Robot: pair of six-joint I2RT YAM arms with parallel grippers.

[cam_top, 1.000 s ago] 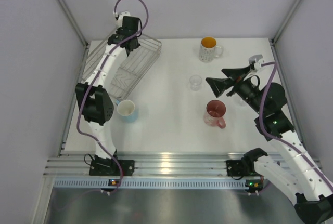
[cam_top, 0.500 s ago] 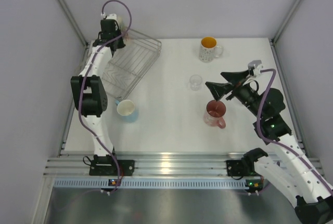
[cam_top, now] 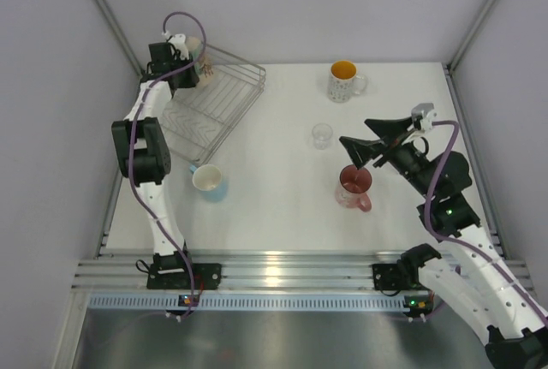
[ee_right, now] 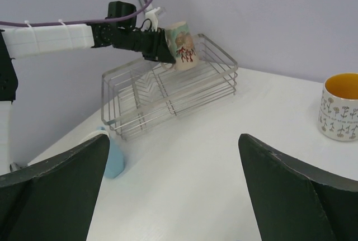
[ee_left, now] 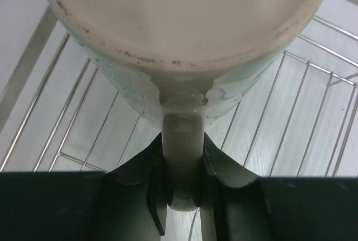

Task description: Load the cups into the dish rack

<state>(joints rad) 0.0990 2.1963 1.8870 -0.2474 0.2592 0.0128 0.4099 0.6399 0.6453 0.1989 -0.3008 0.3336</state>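
My left gripper [cam_top: 183, 56] is shut on the handle of a cream mug [cam_top: 199, 59] and holds it upside down, a little tilted, above the far left corner of the dish rack [cam_top: 231, 95]. In the left wrist view the mug's base [ee_left: 184, 34] fills the top, the handle sits between the fingers [ee_left: 137, 190], and rack wires [ee_left: 313, 123] lie below. My right gripper [cam_top: 354, 129] hangs open above the table, just beyond the pink-red mug [cam_top: 354, 187]. A dotted mug with a yellow inside [cam_top: 343, 80], a clear glass [cam_top: 322, 135] and a light blue cup [cam_top: 209, 181] stand on the table.
The right wrist view shows the rack [ee_right: 168, 98], the held cream mug [ee_right: 182, 45], the blue cup [ee_right: 114, 157] and the dotted mug [ee_right: 339, 107]. Grey walls with metal posts [cam_top: 120, 35] close in the table. An aluminium rail [cam_top: 282, 270] runs along its near edge.
My left arm has lowered the cream mug over the rack's far left corner. The right gripper has barely shifted and stays open.
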